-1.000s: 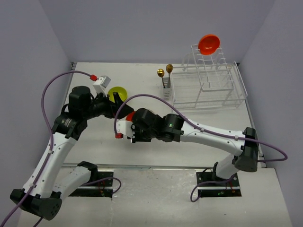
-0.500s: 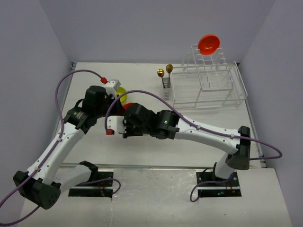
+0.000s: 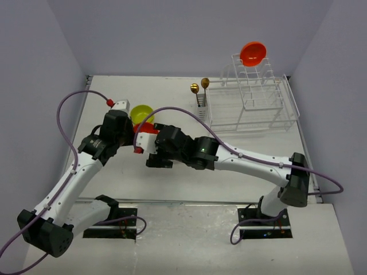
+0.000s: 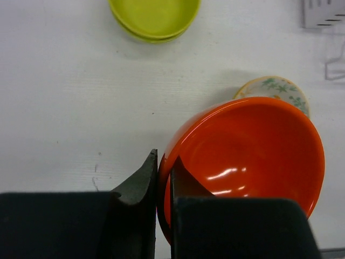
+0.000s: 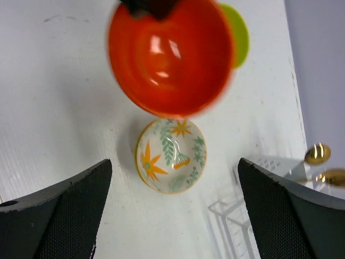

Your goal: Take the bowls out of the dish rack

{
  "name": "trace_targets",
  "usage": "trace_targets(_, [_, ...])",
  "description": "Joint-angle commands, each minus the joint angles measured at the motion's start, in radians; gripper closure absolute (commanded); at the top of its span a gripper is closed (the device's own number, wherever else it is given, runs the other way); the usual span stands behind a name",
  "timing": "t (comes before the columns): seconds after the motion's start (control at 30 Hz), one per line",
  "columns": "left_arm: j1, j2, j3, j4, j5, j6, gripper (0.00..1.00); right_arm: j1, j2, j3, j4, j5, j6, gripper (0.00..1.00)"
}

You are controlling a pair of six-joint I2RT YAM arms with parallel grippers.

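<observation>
1. The orange bowl [image 4: 248, 151] has just changed hands. A second ago the right fingers [image 5: 75, 205] held it and the left ones stood apart. Now the left fingers [image 4: 139, 181] are pinched on its near rim, and the right fingers are spread wide with nothing between them.
2. That bowl is already out of the dish rack [image 3: 252, 106] and hangs tilted over the tabletop [image 4: 64, 97], left of centre in the top view. What remains for it, I judge, is setting it down.
3. Down to its right lies the floral bowl [image 5: 171, 155]. The lime-green bowl [image 4: 153, 16] sits at the top edge of the left wrist view (possibly two stacked, hard to tell).
4. A second orange bowl [image 3: 253, 53] stands on the rack's upper tier, at the upper right of the top view, so the unloading is not finished.
5. The gold spoons [image 3: 194, 88] stand in the caddy [image 3: 200, 112] at the rack's left side, well apart from the bowls.
6. The right arm crosses close beside the left wrist and crowds any lowering, and the floral bowl stands to the right of the spot below.
</observation>
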State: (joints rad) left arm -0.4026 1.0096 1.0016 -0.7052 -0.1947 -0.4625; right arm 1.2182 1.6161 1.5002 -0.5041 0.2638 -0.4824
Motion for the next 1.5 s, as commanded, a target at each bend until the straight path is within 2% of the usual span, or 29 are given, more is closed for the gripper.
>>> trace_targets(0.0, [0.062,-0.015,-0.128,0.136,-0.06,-0.117,1.0,-0.057,-0.186,-0.094,0.195,0.093,0.123,0.01])
trace_targets(0.1, [0.142,-0.054,-0.269,0.257,0.0,-0.174,1.0,-0.14,-0.356,-0.2,0.271,0.095,0.289,0.01])
trace_targets(0.13, [0.166,-0.057,-0.299,0.275,0.0,-0.189,1.0,-0.191,-0.402,-0.23,0.285,0.086,0.392,0.01])
trace_targets(0.17, [0.171,-0.046,-0.322,0.312,-0.018,-0.218,1.0,-0.221,-0.5,-0.262,0.318,0.068,0.439,0.01])
trace_targets(0.23, [0.173,-0.031,-0.386,0.349,-0.037,-0.237,1.0,-0.272,-0.597,-0.366,0.361,0.005,0.537,0.01])
trace_targets(0.33, [0.173,0.006,-0.461,0.443,-0.045,-0.258,1.0,-0.334,-0.767,-0.495,0.47,-0.032,0.565,0.01])
trace_targets(0.47, [0.173,0.098,-0.506,0.538,-0.048,-0.268,1.0,-0.388,-0.87,-0.506,0.426,-0.035,0.611,0.01])
trace_targets(0.7, [0.173,0.184,-0.518,0.59,-0.023,-0.281,0.99,-0.448,-0.881,-0.436,0.328,0.097,0.659,0.01])
trace_targets(0.8, [0.173,0.156,-0.497,0.549,-0.043,-0.281,0.39,-0.489,-0.892,-0.443,0.323,0.092,0.696,0.01])
trace_targets(0.83, [0.171,0.121,-0.492,0.534,-0.054,-0.275,0.05,-0.521,-0.891,-0.442,0.32,0.089,0.714,0.01])
trace_targets(0.87, [0.171,0.095,-0.479,0.492,-0.06,-0.271,0.0,-0.543,-0.869,-0.43,0.3,0.101,0.734,0.01])
trace_targets(0.9, [0.171,0.066,-0.471,0.466,-0.061,-0.269,0.0,-0.566,-0.852,-0.423,0.294,0.138,0.766,0.01])
trace_targets(0.97, [0.169,-0.055,-0.436,0.386,-0.061,-0.251,0.0,-0.705,-0.796,-0.405,0.285,0.097,0.818,0.01])
trace_targets(1.0, [0.168,-0.148,-0.419,0.356,-0.057,-0.24,0.0,-0.849,-0.776,-0.396,0.28,-0.063,0.912,0.01])
trace_targets(1.07, [0.163,-0.238,-0.339,0.268,-0.02,-0.173,0.0,-1.001,-0.719,-0.379,0.289,-0.257,1.035,0.01])
trace_targets(1.1, [0.157,-0.318,-0.304,0.228,-0.02,-0.154,0.0,-1.126,-0.694,-0.374,0.305,-0.42,1.17,0.01])
trace_targets(1.2, [0.157,-0.438,-0.146,0.101,-0.081,-0.07,0.0,-1.282,-0.583,-0.368,0.435,-0.595,1.406,0.01])
trace_targets(1.23, [0.157,-0.454,-0.073,0.055,-0.138,-0.027,0.0,-1.298,-0.55,-0.344,0.481,-0.642,1.451,0.01])
trace_targets(1.3, [0.157,-0.486,-0.02,0.029,-0.225,0.03,0.0,-1.31,-0.462,-0.295,0.477,-0.612,1.524,0.01])
trace_targets(1.33, [0.157,-0.494,0.001,0.01,-0.259,0.042,0.0,-1.31,-0.437,-0.243,0.454,-0.547,1.536,0.01])
trace_targets(1.47, [0.154,-0.554,-0.09,0.067,-0.334,0.084,0.0,-1.31,-0.32,-0.167,0.492,-0.469,1.651,0.01])
